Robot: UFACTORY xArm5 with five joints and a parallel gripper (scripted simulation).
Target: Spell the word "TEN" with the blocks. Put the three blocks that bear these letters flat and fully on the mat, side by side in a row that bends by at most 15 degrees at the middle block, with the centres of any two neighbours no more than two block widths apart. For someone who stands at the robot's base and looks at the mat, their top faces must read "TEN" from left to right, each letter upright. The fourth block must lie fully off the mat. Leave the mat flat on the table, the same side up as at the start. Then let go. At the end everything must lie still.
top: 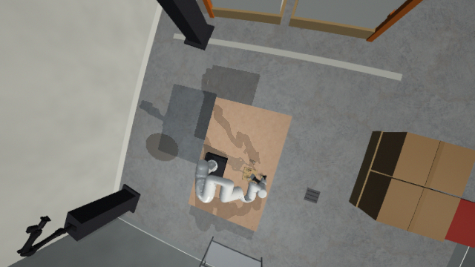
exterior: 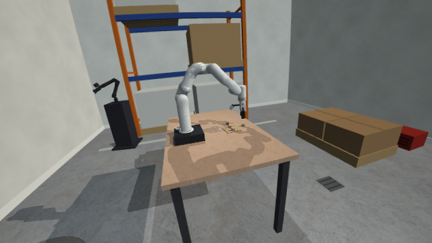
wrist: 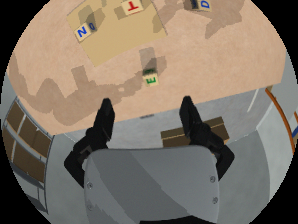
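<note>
Spread gripper near the bench's far edge; E off the mat, T and N on it

Top view: the bench (top: pixel 243 122) (exterior: pixel 216 162) (wrist: pixel 45 95) carries the arm's black base (top: pixel 224 160) (exterior: pixel 199 139) beside one long edge. The mat (top: pixel 246 171) (exterior: pixel 226 129) (wrist: pixel 112 42) lies nearer the opposite long edge, with much bench between it and the corners at the picture's top. The gripper (top: pixel 259 179) (exterior: pixel 243 117) (wrist: pixel 147 105) partly covers that area; the letters are too small to read.

Exterior view: the gripper hangs above the bench by the long edge opposite the base. Block E (exterior: pixel 243 125) (wrist: pixel 150 78) sits between mat and edge. The letters are unreadable here too.

Wrist view: the fingers stand wide apart with nothing between them. E lies off the mat, near the bench edge, its letter upright in this view. Block N (exterior: pixel 233 129) (wrist: pixel 82 31) is by one mat edge; block T (exterior: pixel 229 127) (wrist: pixel 132 6) is farther across. Block D (exterior: pixel 227 123) (wrist: pixel 204 5) lies off the mat. The picture's top border cuts off part of the mat.
</note>
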